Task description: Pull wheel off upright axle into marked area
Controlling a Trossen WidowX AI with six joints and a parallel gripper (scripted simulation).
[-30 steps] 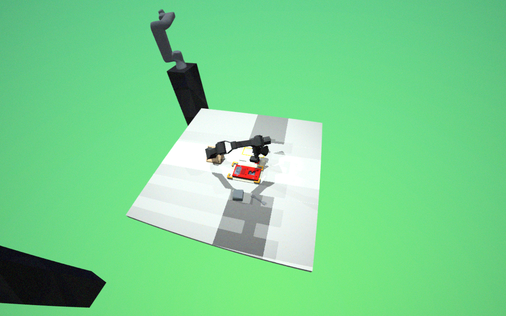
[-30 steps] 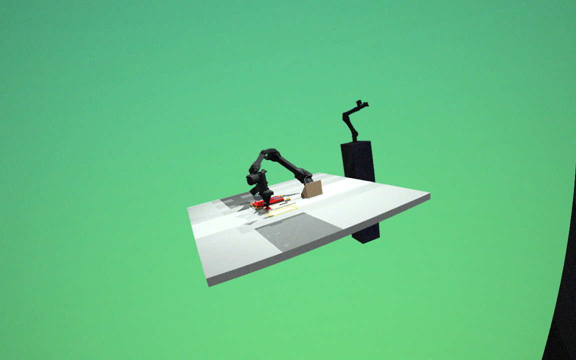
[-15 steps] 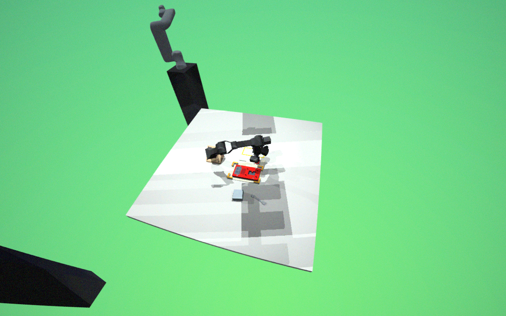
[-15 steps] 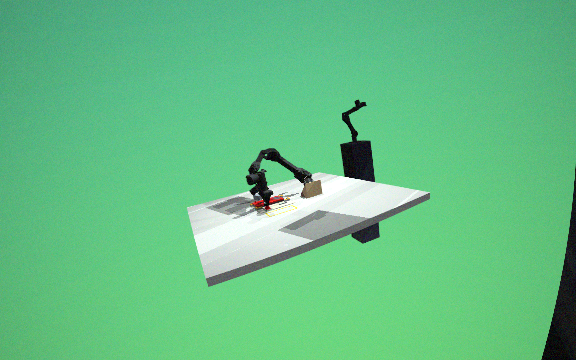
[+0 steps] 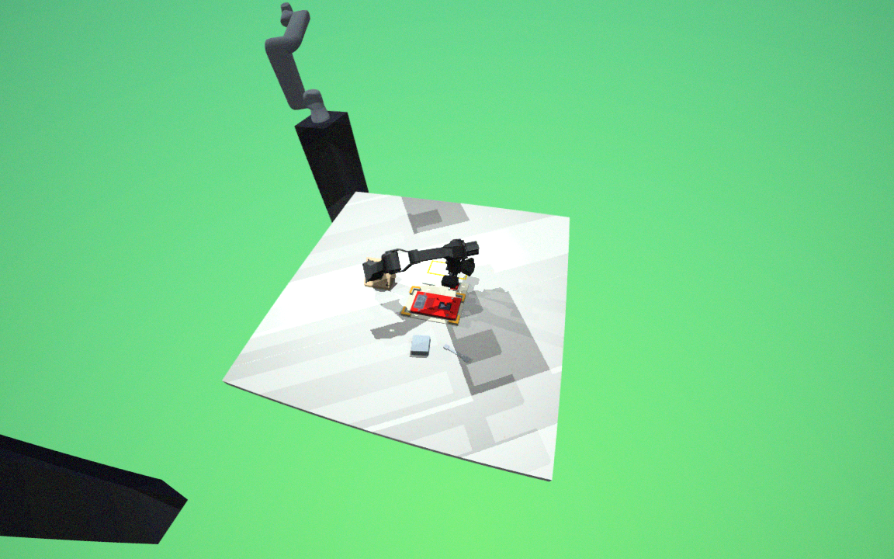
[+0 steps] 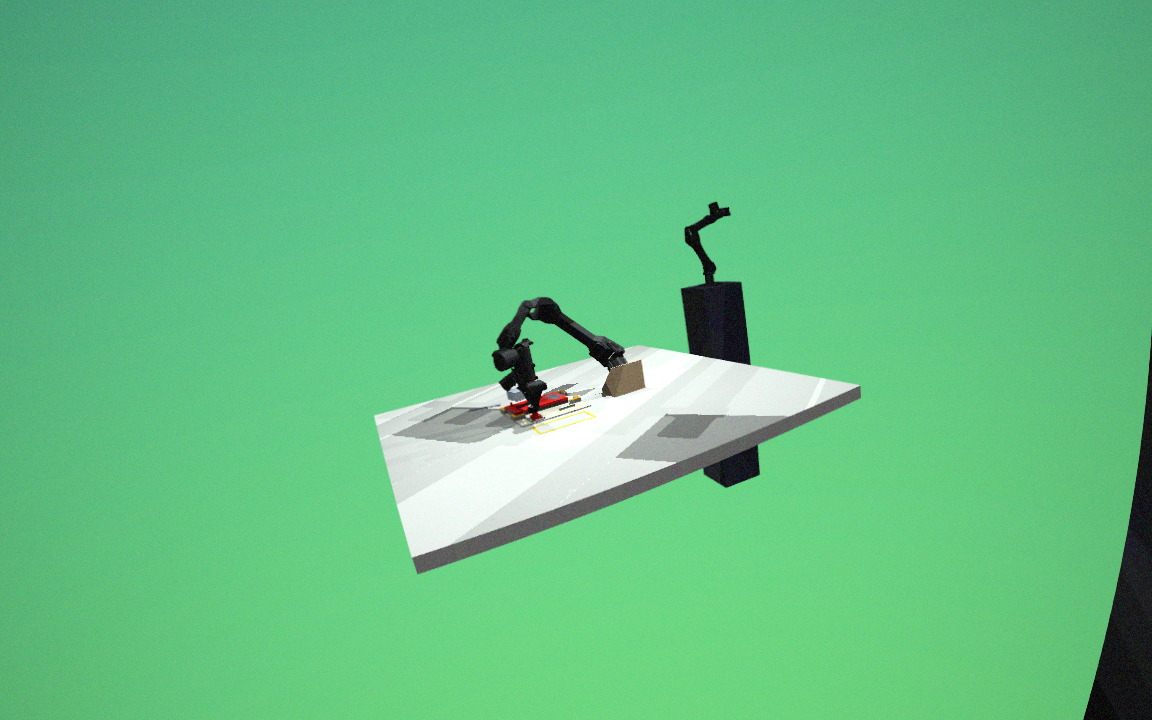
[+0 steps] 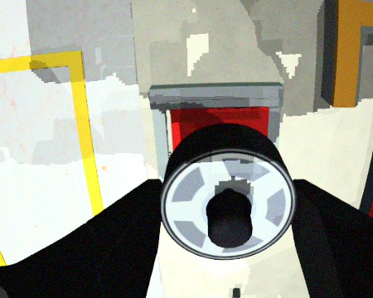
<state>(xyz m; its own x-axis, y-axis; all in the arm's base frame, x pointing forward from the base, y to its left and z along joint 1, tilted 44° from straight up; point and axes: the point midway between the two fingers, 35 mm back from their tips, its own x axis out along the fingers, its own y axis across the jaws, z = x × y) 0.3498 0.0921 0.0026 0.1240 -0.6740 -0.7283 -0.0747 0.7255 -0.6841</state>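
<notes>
Because its fingers pinch the rim from both sides, the hand is clenched on the wheel, centred directly above it; the marked area lies to its left.
</notes>
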